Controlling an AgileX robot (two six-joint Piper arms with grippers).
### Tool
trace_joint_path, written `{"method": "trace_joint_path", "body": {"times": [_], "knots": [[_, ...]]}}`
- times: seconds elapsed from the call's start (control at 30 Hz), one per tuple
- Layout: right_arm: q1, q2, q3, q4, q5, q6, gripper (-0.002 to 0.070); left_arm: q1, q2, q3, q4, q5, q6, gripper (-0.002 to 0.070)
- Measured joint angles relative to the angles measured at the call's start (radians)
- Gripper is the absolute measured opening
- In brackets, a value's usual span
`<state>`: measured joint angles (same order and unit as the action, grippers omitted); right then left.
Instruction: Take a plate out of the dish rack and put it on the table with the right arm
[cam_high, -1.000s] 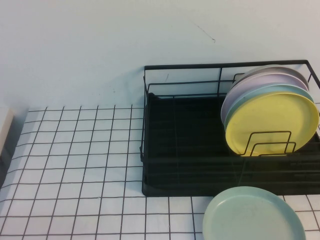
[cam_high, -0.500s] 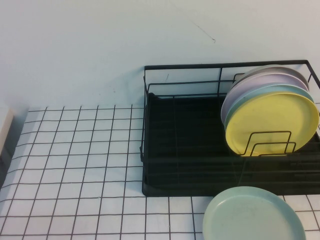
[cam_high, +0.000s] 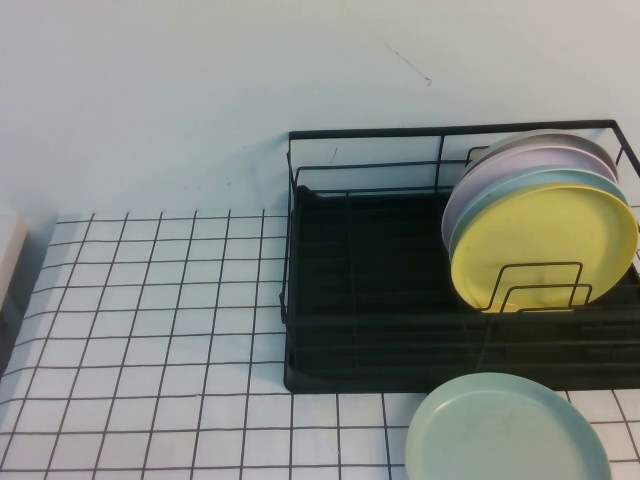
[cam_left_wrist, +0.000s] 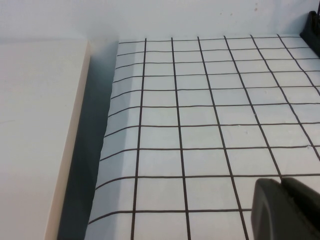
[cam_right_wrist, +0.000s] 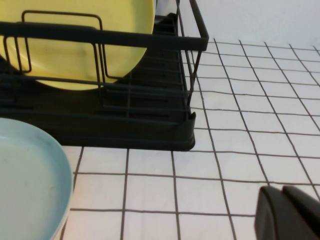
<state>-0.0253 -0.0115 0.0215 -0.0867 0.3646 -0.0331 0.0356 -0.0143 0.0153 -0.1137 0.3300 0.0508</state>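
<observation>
The yellow plate (cam_high: 545, 248) stands upright at the front of a stack in the black dish rack (cam_high: 360, 300), held by wire holders. It also shows in the right wrist view (cam_right_wrist: 75, 30) behind the rack's front rail (cam_right_wrist: 150, 40). My right gripper (cam_right_wrist: 282, 195) is shut and empty, low over the white grid table (cam_right_wrist: 240, 115), to the side of the rack and apart from the plate. My left gripper (cam_left_wrist: 281, 187) is shut and empty over the grid table (cam_left_wrist: 200, 115), far from the rack. Neither gripper shows in the high view.
A pale green plate (cam_high: 505, 430) lies flat on the table in front of the rack and also shows in the right wrist view (cam_right_wrist: 25, 185). Light blue (cam_high: 530, 185), lavender and grey plates stand behind the yellow one. A cream surface (cam_left_wrist: 35, 125) borders the table's left edge.
</observation>
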Motion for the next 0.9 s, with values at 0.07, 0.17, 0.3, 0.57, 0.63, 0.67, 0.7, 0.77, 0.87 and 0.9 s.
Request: {"method": "trace_joint_path", "body": {"times": [0.07, 0.17, 0.3, 0.57, 0.63, 0.67, 0.7, 0.77, 0.87, 0.9], "knots": [[0.000, 0.000, 0.000, 0.000, 0.000, 0.000, -0.0002, 0.000, 0.000, 0.000, 0.000, 0.000, 0.000, -0.0003], [0.002, 0.000, 0.000, 0.000, 0.000, 0.000, -0.0002, 0.000, 0.000, 0.000, 0.000, 0.000, 0.000, -0.0003], [0.002, 0.000, 0.000, 0.000, 0.000, 0.000, -0.0002, 0.000, 0.000, 0.000, 0.000, 0.000, 0.000, -0.0003], [0.002, 0.000, 0.000, -0.002, -0.022, 0.000, -0.0002, 0.000, 0.000, 0.000, 0.000, 0.000, 0.000, -0.0003], [0.002, 0.000, 0.004, -0.002, -0.041, 0.000, -0.0002, 0.000, 0.000, 0.000, 0.000, 0.000, 0.000, -0.0003], [0.002, 0.000, 0.005, -0.002, -0.052, 0.000, -0.0002, 0.000, 0.000, 0.000, 0.000, 0.000, 0.000, -0.0003], [0.002, 0.000, 0.006, -0.002, -0.060, 0.000, -0.0002, 0.000, 0.000, 0.000, 0.000, 0.000, 0.000, -0.0003], [0.002, 0.000, 0.008, -0.002, -0.080, 0.000, -0.0002, 0.000, 0.000, 0.000, 0.000, 0.000, 0.000, -0.0003], [0.002, 0.000, 0.008, -0.002, -0.126, 0.000, -0.0002, 0.000, 0.000, 0.000, 0.000, 0.000, 0.000, -0.0003], [0.002, 0.000, 0.008, -0.002, -0.142, 0.000, -0.0002, 0.000, 0.000, 0.000, 0.000, 0.000, 0.000, -0.0003]]}}
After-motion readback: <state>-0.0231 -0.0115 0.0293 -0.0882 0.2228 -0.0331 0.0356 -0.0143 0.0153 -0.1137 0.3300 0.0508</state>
